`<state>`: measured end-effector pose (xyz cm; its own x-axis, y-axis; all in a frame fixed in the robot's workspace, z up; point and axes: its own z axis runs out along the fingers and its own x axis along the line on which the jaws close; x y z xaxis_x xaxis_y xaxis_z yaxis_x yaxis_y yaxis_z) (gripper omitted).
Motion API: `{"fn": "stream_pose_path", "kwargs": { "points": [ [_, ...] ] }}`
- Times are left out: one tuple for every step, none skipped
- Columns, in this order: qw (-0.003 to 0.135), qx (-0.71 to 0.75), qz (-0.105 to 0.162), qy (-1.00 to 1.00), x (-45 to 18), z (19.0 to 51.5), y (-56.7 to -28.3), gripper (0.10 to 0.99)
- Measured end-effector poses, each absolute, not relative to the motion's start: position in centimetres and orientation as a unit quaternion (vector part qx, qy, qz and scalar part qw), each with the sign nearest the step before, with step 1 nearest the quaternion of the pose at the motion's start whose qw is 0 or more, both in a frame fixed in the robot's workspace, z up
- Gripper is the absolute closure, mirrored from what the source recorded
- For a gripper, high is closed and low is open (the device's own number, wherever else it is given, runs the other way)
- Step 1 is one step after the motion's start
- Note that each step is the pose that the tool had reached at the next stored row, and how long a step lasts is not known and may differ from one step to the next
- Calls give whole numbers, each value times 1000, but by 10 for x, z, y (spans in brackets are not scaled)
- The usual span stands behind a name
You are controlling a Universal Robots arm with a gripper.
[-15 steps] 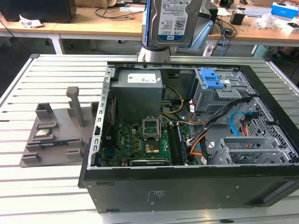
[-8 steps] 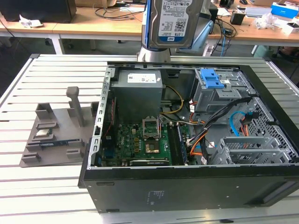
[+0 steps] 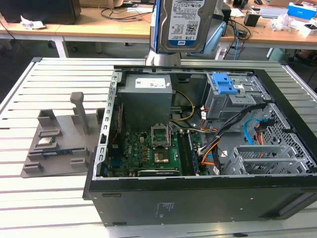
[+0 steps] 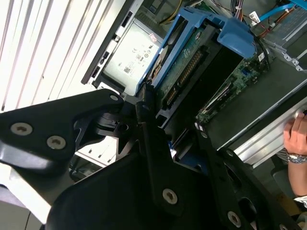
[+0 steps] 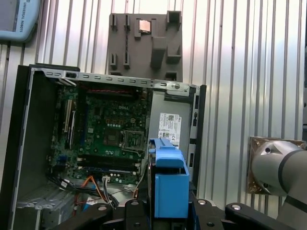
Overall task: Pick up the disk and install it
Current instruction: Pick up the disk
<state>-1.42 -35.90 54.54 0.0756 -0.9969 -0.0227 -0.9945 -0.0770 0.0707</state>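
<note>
Jaws are clamped on the disk (image 4: pixel 192 62), their black fingers (image 4: pixel 144 108) pressing its bright blue frame from either side in the second wrist view. The drive's green circuit board and connector edge face that camera. In the exterior view the disk hangs upright, label outward, high over the open computer case (image 3: pixel 198 203) and clear of it.

Below the jaws sits the grey power supply (image 3: pixel 146 96) with its white sticker. Just past it is the green motherboard (image 3: pixel 148 148) with its bare processor socket (image 3: pixel 161 135). To the exterior view's right of the jaws, inside the case, stands a grey drive cage (image 3: pixel 225 96) with a blue latch. Orange and black cables (image 3: pixel 210 148) trail below it toward a second, perforated cage (image 3: pixel 267 158).

Farther out, to the exterior view's left, a grey moulded fixture (image 3: pixel 59 139) lies on the slatted metal table (image 3: pixel 49 74), right beside the case. A person's hand (image 4: pixel 293 136) with a wristwatch shows near a metal rail in the second wrist view. Wooden desks (image 3: pixel 99 27) strewn with cables lie beyond.
</note>
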Motion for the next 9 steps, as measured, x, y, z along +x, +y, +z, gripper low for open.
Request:
{"fn": "stream_pose_path", "kwargs": {
  "points": [
    [18,733,-32,-679,-14,545,-360,722],
    [18,733,-32,-679,-14,545,-361,722],
    [18,733,-32,-679,-14,545,-362,722],
    [18,733,-32,-679,-14,545,-362,722],
    [18,733,-32,-679,-14,545,-363,722],
    [18,733,-32,-679,-14,545,-365,722],
    [18,733,-32,-679,-14,545,-367,722],
    [18,733,-32,-679,-14,545,-369,722],
    [18,733,-32,-679,-14,545,-371,722]
  ]
}}
